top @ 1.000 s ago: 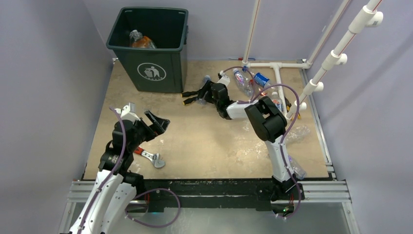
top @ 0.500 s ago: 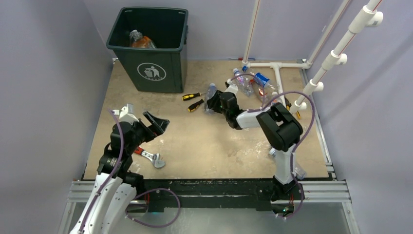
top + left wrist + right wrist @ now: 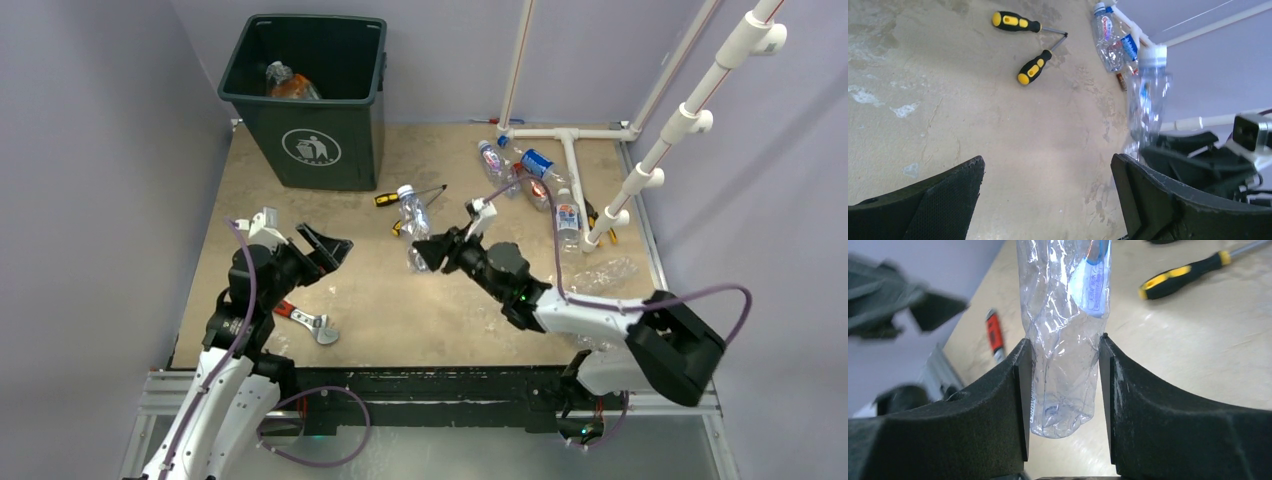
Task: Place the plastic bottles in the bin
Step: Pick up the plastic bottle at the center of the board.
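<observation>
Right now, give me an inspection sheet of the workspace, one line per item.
Surface: tan tabletop, stained and scuffed.
Job's things: bin far left, binned bottle inside; held bottle upright mid-table; loose bottles lying far right.
Clutter: two screwdrivers; wrench by the left arm.
Grippers: right pincer shut on the held bottle; left pincer open, empty.
Cables: purple cables loop along both arms; no snag seen.
Surroundings: white pipe frame, lilac walls.

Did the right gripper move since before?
Yes. The right gripper, shut on a plastic bottle, pulled back from the yellow-and-black screwdrivers toward the near edge of the table, away from the bin.
</observation>
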Controlling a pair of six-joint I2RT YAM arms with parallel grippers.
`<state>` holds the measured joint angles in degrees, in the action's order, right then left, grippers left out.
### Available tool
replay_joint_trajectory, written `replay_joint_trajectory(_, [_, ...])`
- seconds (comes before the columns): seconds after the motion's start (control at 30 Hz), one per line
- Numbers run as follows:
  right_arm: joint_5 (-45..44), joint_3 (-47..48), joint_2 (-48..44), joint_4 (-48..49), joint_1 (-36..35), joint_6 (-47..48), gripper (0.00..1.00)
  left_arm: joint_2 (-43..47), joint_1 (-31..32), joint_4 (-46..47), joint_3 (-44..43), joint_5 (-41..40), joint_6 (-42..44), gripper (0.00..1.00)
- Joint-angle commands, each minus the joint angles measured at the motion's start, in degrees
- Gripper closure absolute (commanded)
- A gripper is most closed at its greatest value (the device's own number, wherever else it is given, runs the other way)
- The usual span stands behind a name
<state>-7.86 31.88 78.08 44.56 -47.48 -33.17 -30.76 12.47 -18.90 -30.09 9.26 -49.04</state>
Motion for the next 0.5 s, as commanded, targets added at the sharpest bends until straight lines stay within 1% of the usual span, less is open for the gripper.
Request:
replay_joint_trajectory(0.0, [3.73, -7.4, -10.94, 3.51, -4.71, 5.62, 0.63, 0.84, 0.25, 6.52, -1.04, 1.63, -0.87, 0.01])
replay_joint_trajectory(0.13, [6.72, -14.3, -20.6, 3.05, -6.35, 4.78, 0.63, 1.26, 0.27, 7.92, -2.27, 3.44, -0.74, 0.01])
replay_joint_trajectory(0.27, [9.94, -18.57, -28.44, 1.6, -7.22, 4.1, 0.63, 0.82, 0.27, 8.75, -2.82, 4.6, -1.66, 0.01])
replay_joint_trajectory(0.37, [11.57, -20.03, -31.88, 0.58, -7.77, 3.98, 0.62, 0.35, 0.27, 11.98, -1.73, 7.08, -3.57, 0.01])
replay_joint_trajectory(0.47, [13.75, -20.19, -32.81, 0.91, -8.02, 4.37, 0.62, -0.34, 0.27, 16.61, -0.62, 11.54, -4.37, 0.02])
